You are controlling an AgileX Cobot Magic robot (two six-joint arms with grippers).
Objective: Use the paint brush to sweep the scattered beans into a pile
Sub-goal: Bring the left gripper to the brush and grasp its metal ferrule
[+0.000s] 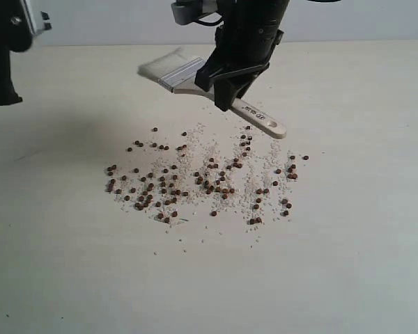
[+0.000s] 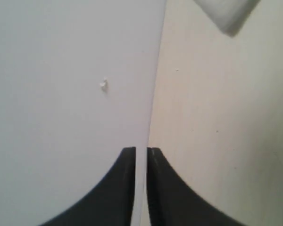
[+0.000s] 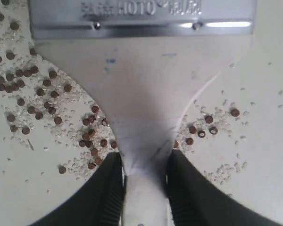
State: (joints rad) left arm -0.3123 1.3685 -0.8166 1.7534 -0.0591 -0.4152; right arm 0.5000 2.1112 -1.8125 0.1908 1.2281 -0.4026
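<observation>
Bare tabletop (image 1: 348, 278) nearest. Mid-tabletop: beans (image 1: 195, 182) scattered loose and wide, white crumbs (image 1: 210, 149) mixed in. Just behind: paint brush (image 1: 183, 74) tilted, handle end low beside far edge of beans, bristles pointing away-left, blurred. Right pincer (image 1: 230, 94) clamped on handle neck, hiding its middle. Metal band (image 3: 141, 19) reads "HOTO"; flanking characters and handle print illegible. Far left: left pincer (image 2: 141, 150) held high, arm cut off by frame edge, jaws a slit apart, gripping nothing.
</observation>
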